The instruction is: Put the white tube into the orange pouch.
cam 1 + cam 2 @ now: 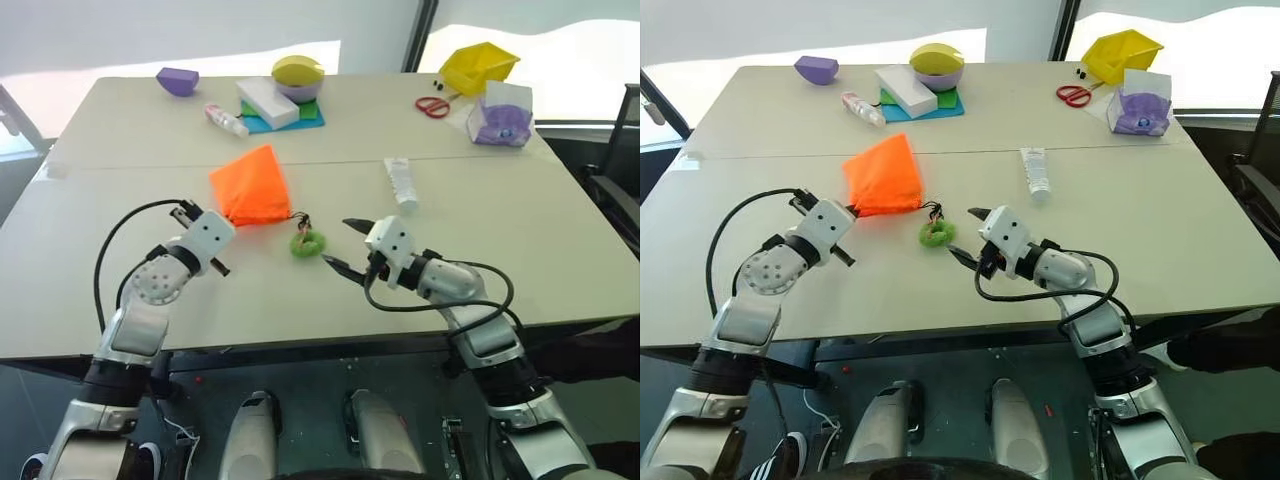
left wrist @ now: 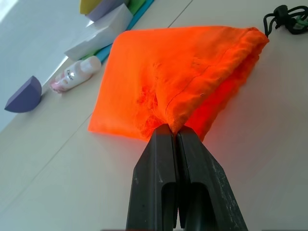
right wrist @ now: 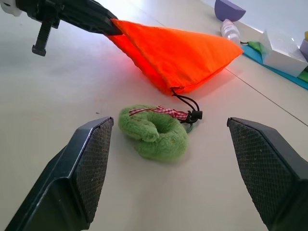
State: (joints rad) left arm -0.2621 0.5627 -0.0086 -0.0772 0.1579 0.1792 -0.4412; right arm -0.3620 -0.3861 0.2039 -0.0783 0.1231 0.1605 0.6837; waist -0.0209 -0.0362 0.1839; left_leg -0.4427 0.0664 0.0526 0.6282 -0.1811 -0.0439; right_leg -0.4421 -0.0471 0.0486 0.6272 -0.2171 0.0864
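The left gripper (image 1: 222, 219) pinches only a corner of the orange pouch (image 1: 251, 187); it may slip. The right gripper (image 1: 341, 245) gapes empty, the white tube (image 1: 401, 182) untouched.

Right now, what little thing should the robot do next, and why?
Probably bring the open right tool over to the white tube, to grasp it. The left tool is shut on the pouch's corner, the mouth looks partly open, and the tube lies untouched on the table.
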